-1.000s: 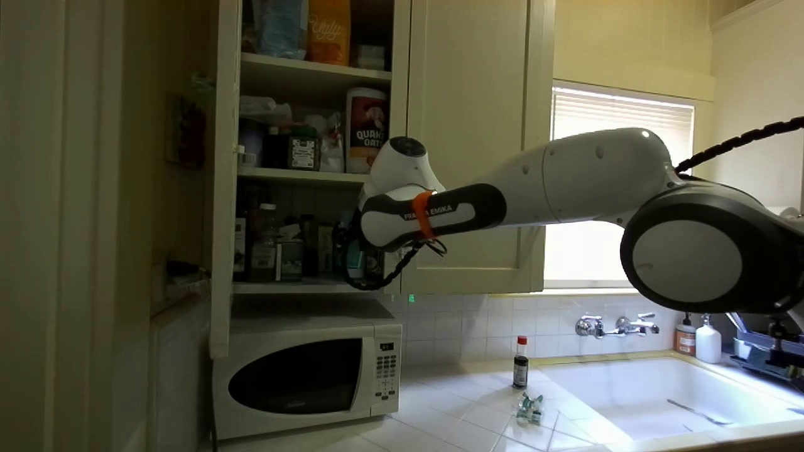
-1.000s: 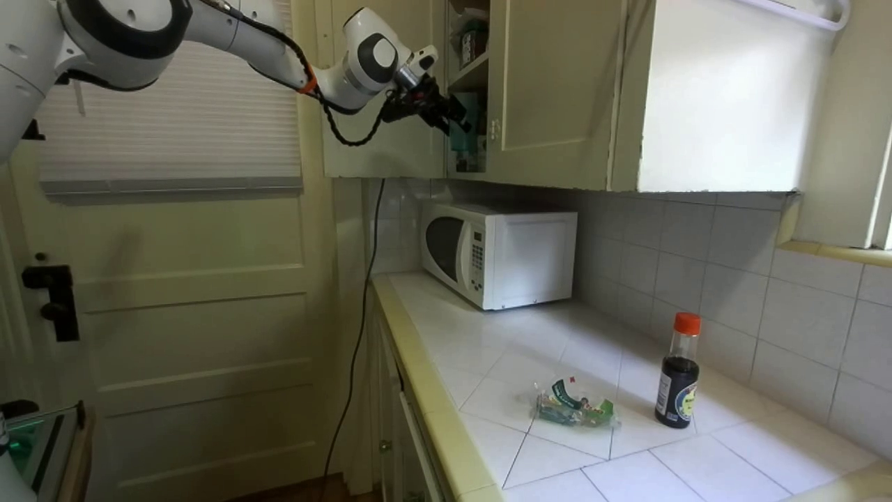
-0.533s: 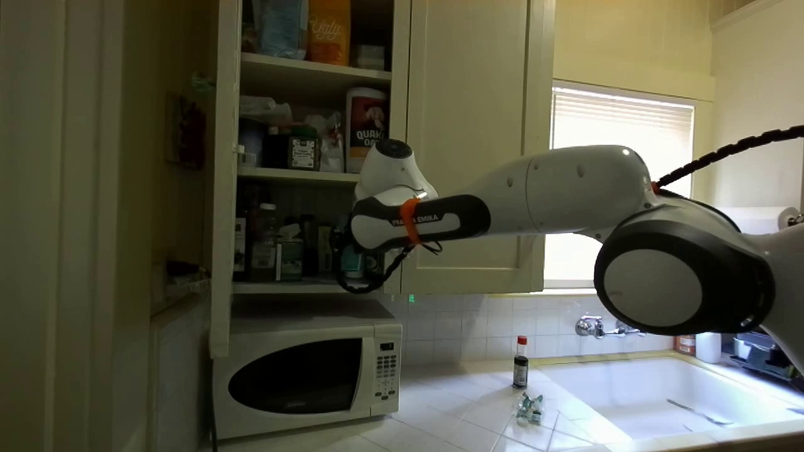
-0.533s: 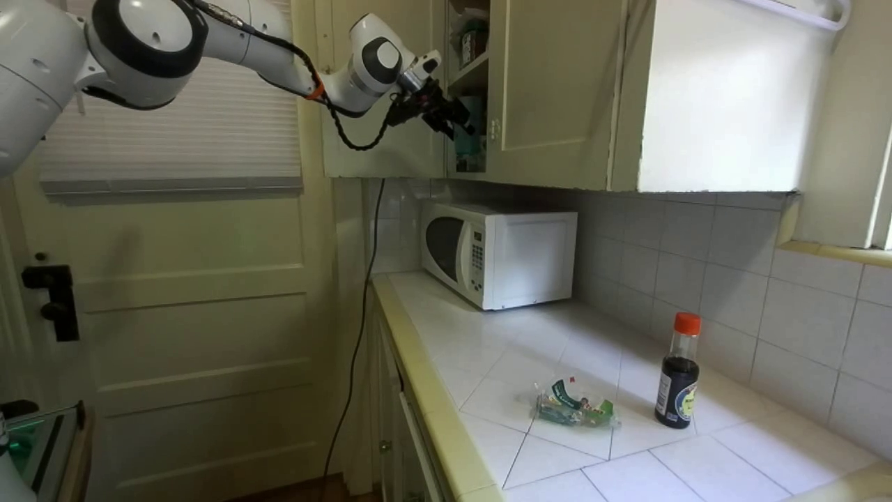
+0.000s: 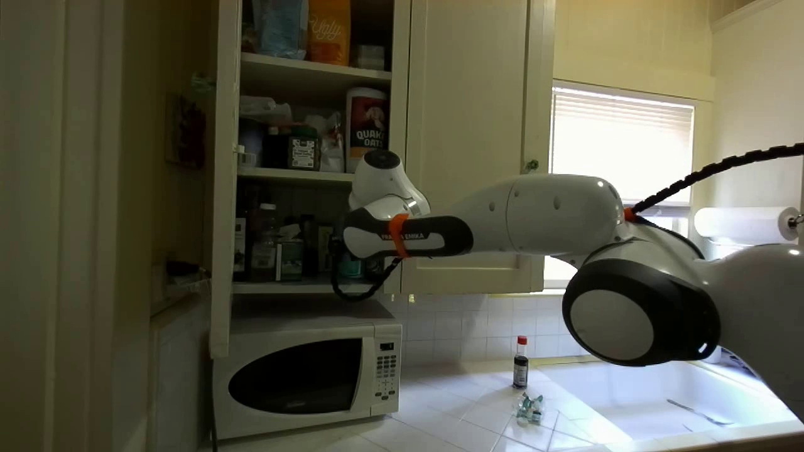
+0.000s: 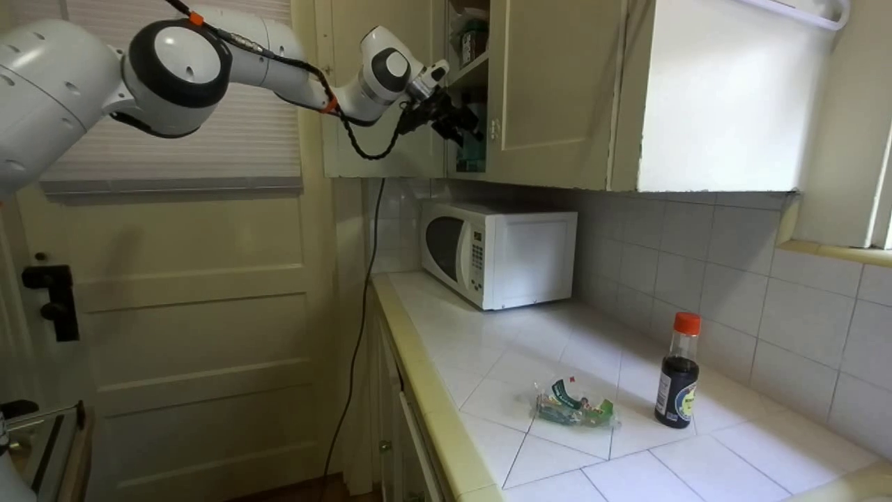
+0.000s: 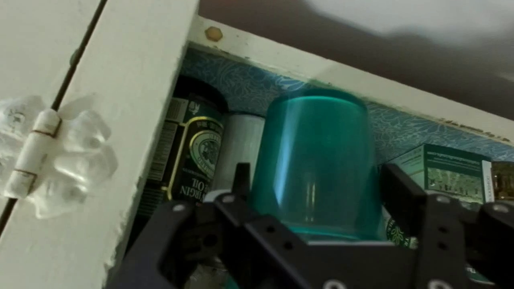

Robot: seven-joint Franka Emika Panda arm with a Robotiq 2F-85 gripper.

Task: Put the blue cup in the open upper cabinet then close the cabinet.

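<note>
The blue cup (image 7: 321, 140) is a teal, see-through tumbler between the two black fingers of my gripper (image 7: 314, 166). The fingers lie close along both its sides, and it moves with them. The wrist picture stands upside down, so the cup is upright. Its base is by the shelf's front lip; I cannot tell if it touches the shelf. In the exterior views the cup shows partly, behind the arm (image 5: 350, 269) and below the gripper (image 6: 472, 155). The upper cabinet (image 5: 295, 177) is open, its cream door (image 6: 390, 150) swung out to the side.
An oil tin (image 7: 200, 148) and a tea box (image 7: 453, 168) stand on the shelf beside the cup. The microwave (image 5: 301, 376) sits under the cabinet. On the counter are a red-capped dark bottle (image 6: 677, 383) and a crumpled plastic wrapper (image 6: 575, 408). A closed cabinet door (image 6: 557, 90) adjoins the opening.
The arm has moved forward and a little down. The gripper and the cup have moved deeper into the opening and lower, toward the bottom shelf. The cabinet door has not moved.
</note>
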